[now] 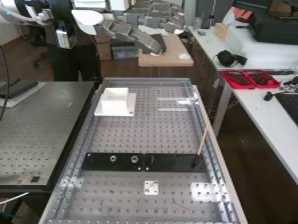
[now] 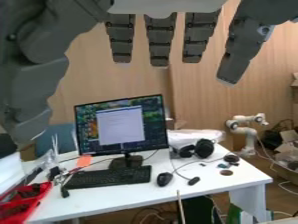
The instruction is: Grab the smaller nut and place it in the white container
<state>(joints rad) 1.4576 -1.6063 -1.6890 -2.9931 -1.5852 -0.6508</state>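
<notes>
The fingers (image 2: 159,42) are held wide and empty. Larger nut (image 1: 113,158) and bearing (image 1: 134,159) are left on the black bar (image 1: 124,167); inside the white container (image 1: 117,106), placement cannot be confirmed.

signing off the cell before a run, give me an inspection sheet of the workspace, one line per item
surface: perforated metal bench, with a flat black bar across it
job's things: white container toward the far end; larger nut and bearing on the bar
clutter: thin stick leaning at the bench's side; small square plate nearer than the bar
hand: fingers straight, nothing held
cables: white cable by the neighbouring dark table
surroundings: white desk with monitor, keyboard and headphones
</notes>
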